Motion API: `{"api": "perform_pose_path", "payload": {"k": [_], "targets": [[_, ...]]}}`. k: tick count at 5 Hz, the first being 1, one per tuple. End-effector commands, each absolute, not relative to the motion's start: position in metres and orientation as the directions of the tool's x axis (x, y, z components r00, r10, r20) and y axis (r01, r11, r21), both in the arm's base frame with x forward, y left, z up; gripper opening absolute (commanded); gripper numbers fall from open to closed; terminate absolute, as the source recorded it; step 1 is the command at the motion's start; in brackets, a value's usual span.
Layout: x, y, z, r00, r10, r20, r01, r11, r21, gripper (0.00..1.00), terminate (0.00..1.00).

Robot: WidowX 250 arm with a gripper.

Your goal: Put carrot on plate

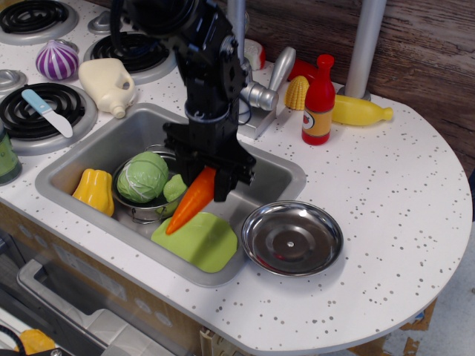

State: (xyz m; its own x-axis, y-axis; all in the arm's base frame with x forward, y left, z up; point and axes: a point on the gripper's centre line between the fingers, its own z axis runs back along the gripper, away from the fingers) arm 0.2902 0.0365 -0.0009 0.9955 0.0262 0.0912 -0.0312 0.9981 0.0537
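Observation:
My black gripper (210, 176) is shut on the thick end of the orange carrot (191, 202). The carrot hangs tilted, with its tip pointing down and left, just over the far-left edge of the light-green plate (199, 242). I cannot tell whether the tip touches the plate. The plate lies flat in the front right corner of the grey sink (89, 154). My arm comes down from the top of the view and hides the tap's base.
A metal pot (152, 211) with a green cabbage (142, 176) stands in the sink left of the plate, next to a yellow pepper (94, 190). A shiny silver dish (292, 239) sits on the counter right of the sink. A red bottle (319, 100), corn and a yellow banana stand behind.

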Motion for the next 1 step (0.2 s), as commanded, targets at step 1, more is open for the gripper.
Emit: {"api": "perform_pose_path", "payload": {"k": [1], "targets": [[0.2837,0.0293,-0.0173,0.993,0.067,0.095,-0.072,0.996,0.046,0.00,1.00]]}}
